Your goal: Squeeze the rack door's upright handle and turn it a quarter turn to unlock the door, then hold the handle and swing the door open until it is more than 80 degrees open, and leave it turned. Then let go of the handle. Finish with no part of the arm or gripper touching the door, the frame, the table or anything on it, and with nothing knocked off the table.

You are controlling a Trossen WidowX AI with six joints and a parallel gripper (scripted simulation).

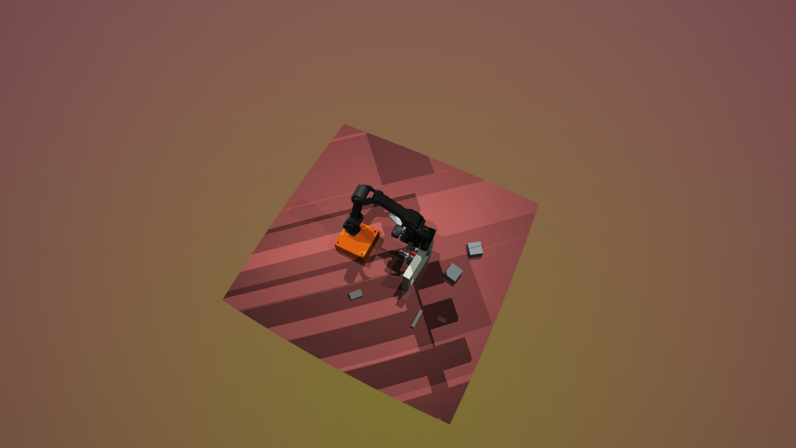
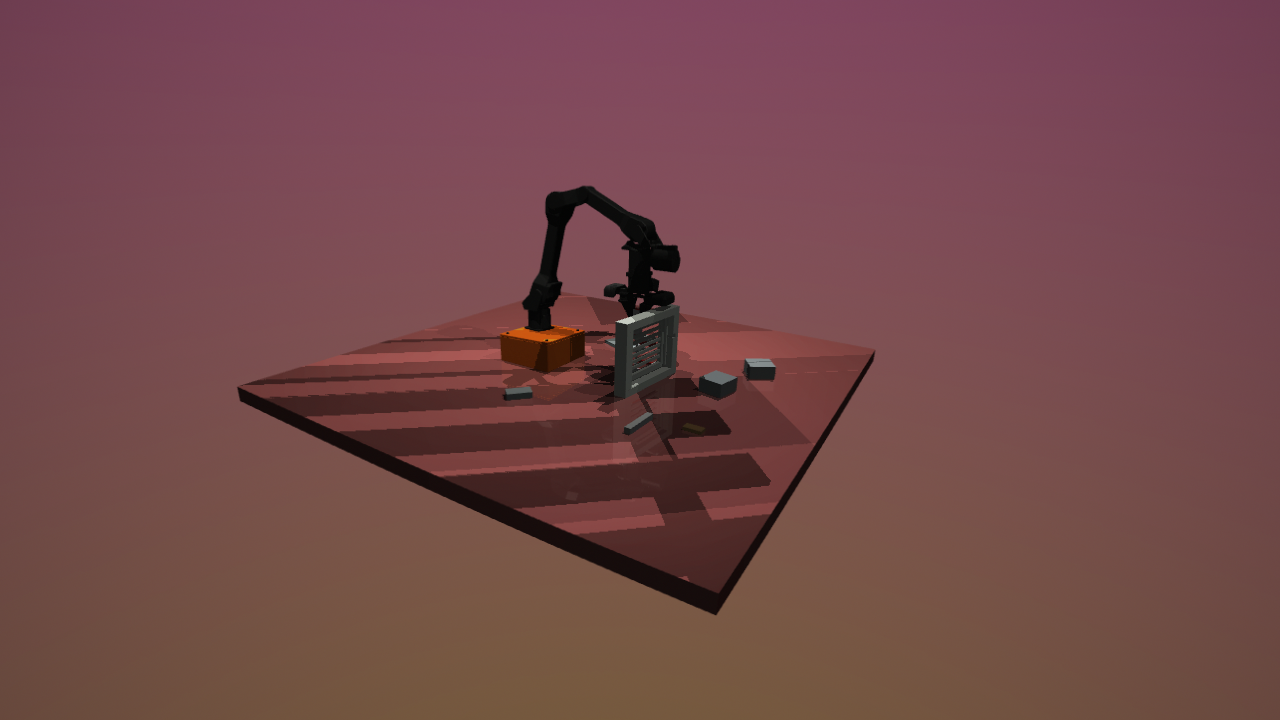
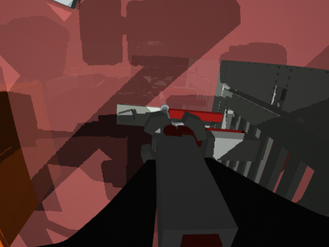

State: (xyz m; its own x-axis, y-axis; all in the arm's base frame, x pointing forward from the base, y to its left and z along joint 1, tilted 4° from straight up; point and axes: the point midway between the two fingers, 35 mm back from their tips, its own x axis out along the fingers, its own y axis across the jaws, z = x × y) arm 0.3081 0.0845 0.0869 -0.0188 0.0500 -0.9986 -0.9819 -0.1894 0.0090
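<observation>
Pincer points down, drawn in tight on both sides of the dark handle, whose long axis stands upright beside the rack, its red-marked end facing the wrist camera. Beneath lies the table. Next in size, 1 upright gray rack, then 1 orange base, then 1 slim gray bar.
</observation>
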